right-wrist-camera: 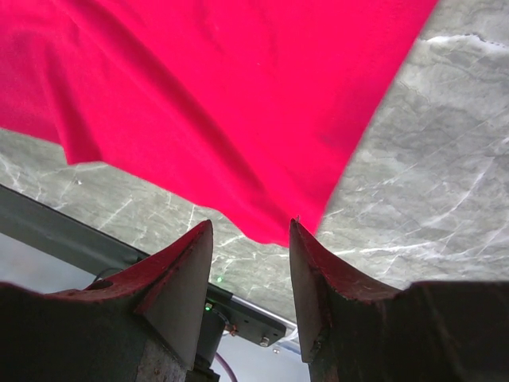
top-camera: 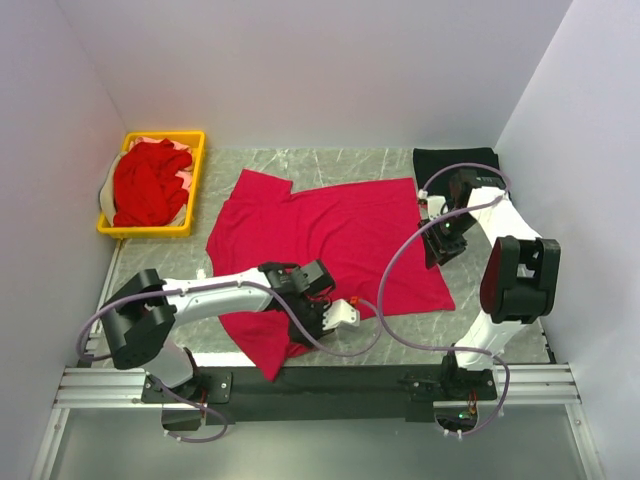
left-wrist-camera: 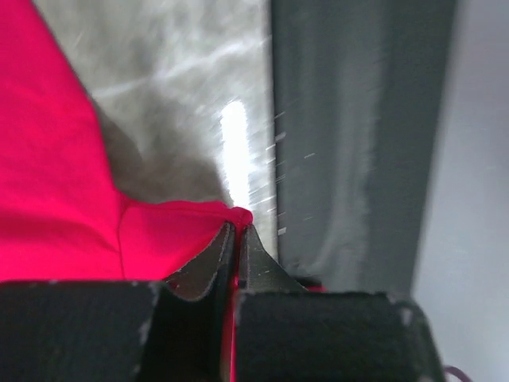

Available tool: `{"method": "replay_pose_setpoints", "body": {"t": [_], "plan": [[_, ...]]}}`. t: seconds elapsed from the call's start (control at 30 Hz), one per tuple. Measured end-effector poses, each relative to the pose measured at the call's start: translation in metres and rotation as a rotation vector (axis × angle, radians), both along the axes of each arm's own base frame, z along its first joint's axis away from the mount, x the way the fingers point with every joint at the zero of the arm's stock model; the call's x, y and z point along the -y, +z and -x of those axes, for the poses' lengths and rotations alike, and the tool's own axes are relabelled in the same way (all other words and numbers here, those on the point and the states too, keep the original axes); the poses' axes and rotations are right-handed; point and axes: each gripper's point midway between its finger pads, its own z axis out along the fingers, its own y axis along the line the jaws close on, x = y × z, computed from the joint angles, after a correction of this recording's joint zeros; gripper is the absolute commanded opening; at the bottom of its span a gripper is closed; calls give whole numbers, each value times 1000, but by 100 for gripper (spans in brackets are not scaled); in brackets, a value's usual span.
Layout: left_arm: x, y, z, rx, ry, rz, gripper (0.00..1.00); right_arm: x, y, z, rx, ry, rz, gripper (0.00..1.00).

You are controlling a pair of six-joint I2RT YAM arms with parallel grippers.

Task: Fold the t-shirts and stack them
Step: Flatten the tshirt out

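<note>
The plain bright red cloth t-shirt (top-camera: 330,235) lies spread flat across the middle of the grey marbled surface (top-camera: 330,163). The left claw (left-wrist-camera: 237,235) is pinched tight on a near corner of the cloth, close to the surface's front edge. The right claw (right-wrist-camera: 250,227) hangs with jaws apart just over the shirt's right edge. For a clean fold, the right claw should probably clamp that edge, then both should lift together, keeping the cloth taut.
</note>
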Motion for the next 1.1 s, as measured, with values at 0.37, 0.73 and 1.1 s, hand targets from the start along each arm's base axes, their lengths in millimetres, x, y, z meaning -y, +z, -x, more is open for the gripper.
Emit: {"method": "replay_pose_setpoints", "body": {"t": [0.37,0.73,1.1], "plan": [[-2,34,18,-356,-23,102,19,-5,-8,4,-53,18,-32,49],[-17,89,-41,-275,157,321,44,-13,-10,-12,-31,39,-32,47],[-127,14,-190,17,799,54,39,-47,-38,-39,6,131,68,39]]}}
